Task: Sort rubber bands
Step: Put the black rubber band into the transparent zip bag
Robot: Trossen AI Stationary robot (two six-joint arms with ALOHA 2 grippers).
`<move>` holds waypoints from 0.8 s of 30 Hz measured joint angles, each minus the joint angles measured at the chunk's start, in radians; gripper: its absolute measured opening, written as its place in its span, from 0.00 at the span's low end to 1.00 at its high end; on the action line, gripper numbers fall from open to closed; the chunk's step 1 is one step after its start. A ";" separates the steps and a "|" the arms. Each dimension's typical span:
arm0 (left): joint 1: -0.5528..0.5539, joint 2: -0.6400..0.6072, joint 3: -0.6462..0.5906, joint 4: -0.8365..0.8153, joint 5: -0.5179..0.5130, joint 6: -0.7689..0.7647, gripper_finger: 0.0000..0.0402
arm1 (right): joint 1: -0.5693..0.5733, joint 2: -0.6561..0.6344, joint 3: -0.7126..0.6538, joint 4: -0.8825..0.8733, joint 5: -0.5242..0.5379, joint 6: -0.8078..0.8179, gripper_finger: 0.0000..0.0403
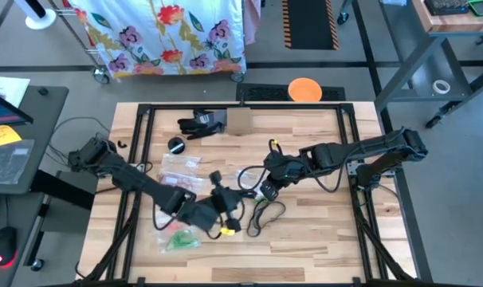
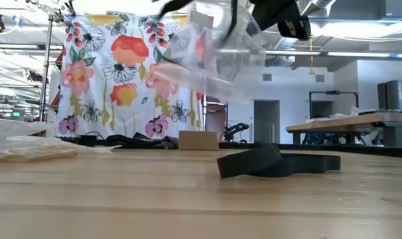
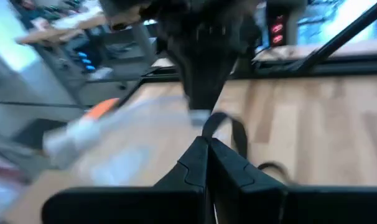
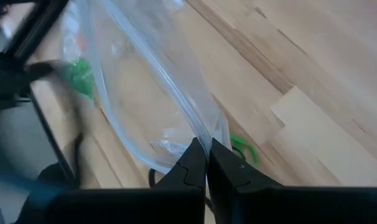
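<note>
On the left of the wooden table [image 1: 321, 231], the left gripper [image 3: 207, 146] hangs well above the front middle of the table, its two dark fingers pressed together; what it pinches, if anything, cannot be told. Just to its left a heap of small green rubber bands [image 1: 180, 238] lies inside a clear plastic zip bag [image 1: 178, 236] flat on the wood. Behind that, more clear bags [image 1: 180, 169] lie flat, holding reddish bands too small to make out. Just right of the left gripper, a black rubber band rests in loops [image 1: 261, 215] on the table. Farther right, the right gripper [image 4: 207, 149] is clamped on the edge of a clear plastic zip bag [image 4: 139, 93] held up off the table. Below it one green rubber band [image 4: 243, 148] lies loose on the wood.
</note>
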 joint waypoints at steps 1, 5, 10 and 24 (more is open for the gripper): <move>0.016 0.000 0.000 0.027 0.037 0.006 0.00 | 0.000 0.000 0.000 -0.005 0.000 -0.004 0.00; 0.067 -0.001 0.000 0.149 0.144 0.112 0.00 | 0.000 0.000 0.000 -0.004 0.000 -0.044 0.00; 0.113 -0.001 0.000 0.286 0.175 0.239 0.00 | -0.009 0.000 0.000 -0.004 0.006 -0.086 0.00; 0.226 0.011 0.000 0.291 0.391 0.210 0.00 | -0.024 0.017 0.001 -0.009 0.026 -0.111 0.00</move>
